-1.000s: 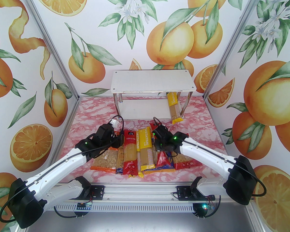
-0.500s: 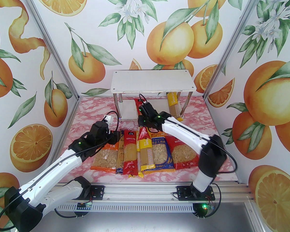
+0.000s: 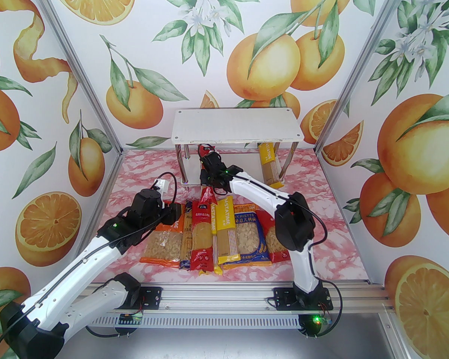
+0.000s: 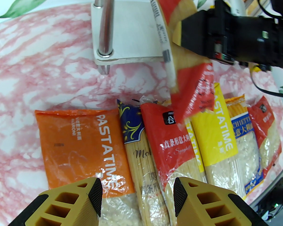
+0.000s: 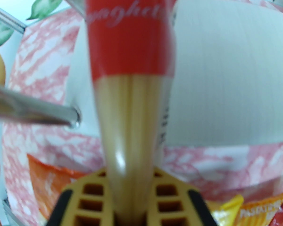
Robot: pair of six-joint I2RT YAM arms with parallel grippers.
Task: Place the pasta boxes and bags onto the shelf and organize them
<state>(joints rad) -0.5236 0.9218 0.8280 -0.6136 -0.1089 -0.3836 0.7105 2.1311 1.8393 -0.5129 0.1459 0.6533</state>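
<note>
Right arm has swung from the row of packs up to the shelf front since a second ago, carrying a long narrow red spaghetti pack (image 3: 207, 199). The left arm has drawn back a little.

Right gripper (image 3: 208, 165): clamped on the red spaghetti pack at its clear mid-section, with pale strands between the yellow fingers (image 5: 169, 196). White script on the red band reads roughly "Spaghetti", blurred. The pack is tilted. Its far end is under the top board of the small two-tier shelf with white boards and chrome tube legs (image 3: 235, 125), toward the shelf's left side. Its near end hangs in front of the shelf.

Left gripper (image 4: 136, 192): jaws parted, nothing between them, hovering in front of the shelf's left end.

On the shelf: one narrow yellow pack (image 3: 270, 163), lettered "PASTATIME", at the right end of the lower board, its near end jutting past the front edge.

In front of the shelf, on the pink marbled table top (image 3: 142, 185), left to right:
- wide orange bag (image 4: 77, 145), "PASTATIME"
- dark blue narrow pack (image 4: 129, 126), gold ornament
- second red spaghetti pack (image 4: 165, 138), Chinese lettering
- two yellow "PASTATIME" packs side by side
- wide blue bag (image 3: 250, 238), Chinese lettering
- wide red bag (image 3: 275, 245), partly behind the right arm
</note>
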